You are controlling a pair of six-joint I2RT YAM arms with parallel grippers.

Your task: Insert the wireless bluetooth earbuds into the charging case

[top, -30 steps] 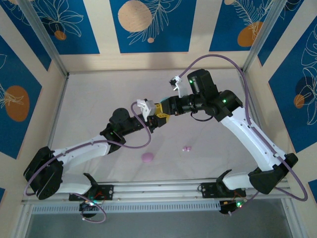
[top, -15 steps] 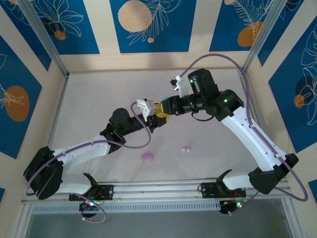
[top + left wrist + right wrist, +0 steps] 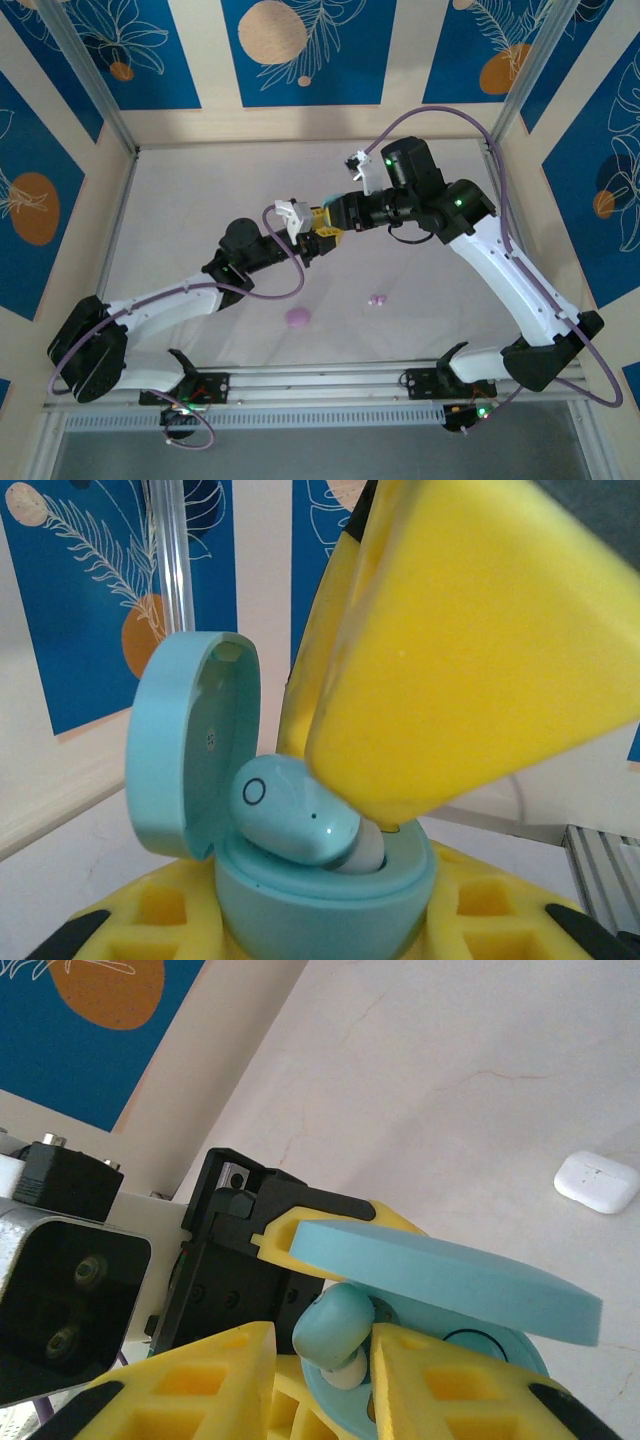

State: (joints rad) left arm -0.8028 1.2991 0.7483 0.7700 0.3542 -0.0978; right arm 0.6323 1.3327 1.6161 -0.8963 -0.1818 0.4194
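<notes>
A teal charging case (image 3: 320,905) stands upright with its lid (image 3: 190,740) open, and my left gripper (image 3: 320,932) is shut on its base. A teal earbud (image 3: 295,810) with a white tip lies tilted in the case's well, partly in. My right gripper (image 3: 335,1360) is part open around this earbud (image 3: 335,1322), and one of its yellow fingers (image 3: 470,650) looms over the case. Both grippers meet above the table's middle, left gripper (image 3: 313,247) against right gripper (image 3: 330,226). A pink earbud (image 3: 377,299) lies loose on the table.
A pink case (image 3: 298,318) sits on the table near the front, left of the pink earbud. A white case (image 3: 597,1180) lies closed on the table beyond the grippers. Wooden walls with blue panels ring the table (image 3: 200,190).
The right arm has edged slightly towards the back; both jaw openings are unchanged.
</notes>
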